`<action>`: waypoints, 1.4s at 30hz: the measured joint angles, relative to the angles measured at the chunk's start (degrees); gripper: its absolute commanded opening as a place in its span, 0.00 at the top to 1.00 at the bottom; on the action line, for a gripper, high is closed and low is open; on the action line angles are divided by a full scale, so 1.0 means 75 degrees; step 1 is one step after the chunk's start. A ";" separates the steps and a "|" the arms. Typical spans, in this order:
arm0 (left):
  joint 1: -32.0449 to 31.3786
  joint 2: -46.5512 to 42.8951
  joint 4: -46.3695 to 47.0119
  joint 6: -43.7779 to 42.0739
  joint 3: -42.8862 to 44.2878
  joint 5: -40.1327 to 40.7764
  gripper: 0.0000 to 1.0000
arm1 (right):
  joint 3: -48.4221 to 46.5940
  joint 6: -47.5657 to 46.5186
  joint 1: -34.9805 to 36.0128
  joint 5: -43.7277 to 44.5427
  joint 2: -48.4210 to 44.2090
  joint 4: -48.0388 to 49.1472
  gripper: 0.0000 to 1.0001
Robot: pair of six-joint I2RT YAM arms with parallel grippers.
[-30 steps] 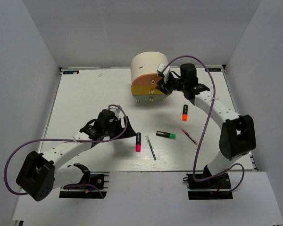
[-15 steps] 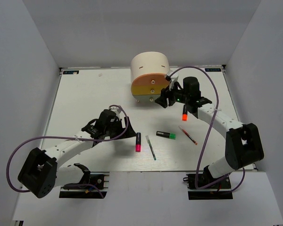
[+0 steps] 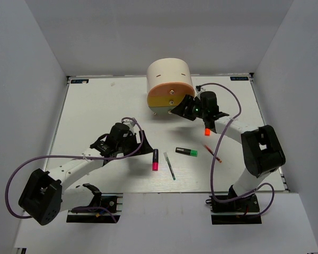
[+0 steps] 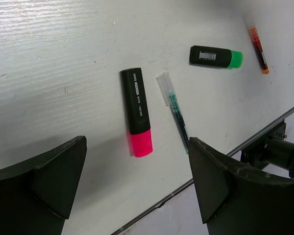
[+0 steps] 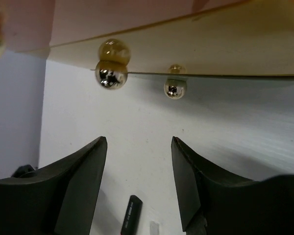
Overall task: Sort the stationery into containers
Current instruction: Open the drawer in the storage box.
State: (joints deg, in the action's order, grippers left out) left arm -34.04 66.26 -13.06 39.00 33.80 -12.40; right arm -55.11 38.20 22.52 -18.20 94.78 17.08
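**Stationery and cabinet, seen from above and from both wrists.** The cream, round-topped cabinet (image 3: 168, 74) stands at the far middle of the tabletop (image 3: 95, 106). Its orange upper drawer, yellow middle drawer and grey-green lowest drawer face the near edge, turned slightly right.

Five items lie loose on the near half, none touching another:
- **Pink-ended marker (image 3: 155, 159):** long axis runs far to near, with the pink end toward the near edge.
- **Thin dark pen (image 3: 169, 166):** just to the marker's right and almost parallel to it, its near tip leaning right.
- **Green-ended marker (image 3: 186, 152):** lies crosswise, with the green end pointing right.
- **Thin red pen (image 3: 212, 153):** further right, slanting from far-left to near-right.
- **Orange-ended marker (image 3: 207, 128):** lies far to near with the orange end nearest. The right forearm crosses its far part.

**Left end effector (image 3: 143, 147):** hangs just left of the pink-ended marker. Its jaws are spread wide and hold nothing. In the left wrist view the marker lies in the gap between its fingers (image 4: 54, 171).

**Right end effector (image 5: 138, 146):** sits at the front of the grey-green lowest drawer. Its jaws are apart and empty. Two gold-coloured balls (image 5: 111, 74) on the cabinet show just above them.
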 measured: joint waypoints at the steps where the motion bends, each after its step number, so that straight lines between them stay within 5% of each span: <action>1: 0.0000 -0.0017 -0.0006 0.0006 0.0000 0.0003 0.06 | -0.0058 0.0233 0.0000 0.0026 0.0125 -0.0017 0.39; 18: 0.0000 0.0117 -0.0149 0.0064 0.0017 0.0102 0.06 | -0.0883 0.2095 0.0015 0.0236 0.0982 0.0758 0.39; 32: 0.0000 0.0376 -0.0268 0.0064 0.0245 0.0105 0.06 | -0.0947 0.2463 0.0067 0.0385 0.1288 0.1198 0.73; 42: -0.0181 0.1294 -0.0437 0.0064 0.0903 0.0163 0.06 | -0.0230 0.2457 0.0067 0.0318 0.0874 0.1617 0.75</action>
State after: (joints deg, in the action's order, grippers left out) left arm -35.40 75.96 -16.34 39.48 40.58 -11.18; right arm -56.84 56.62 23.03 -15.81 101.34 29.21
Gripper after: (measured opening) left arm 0.940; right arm 0.327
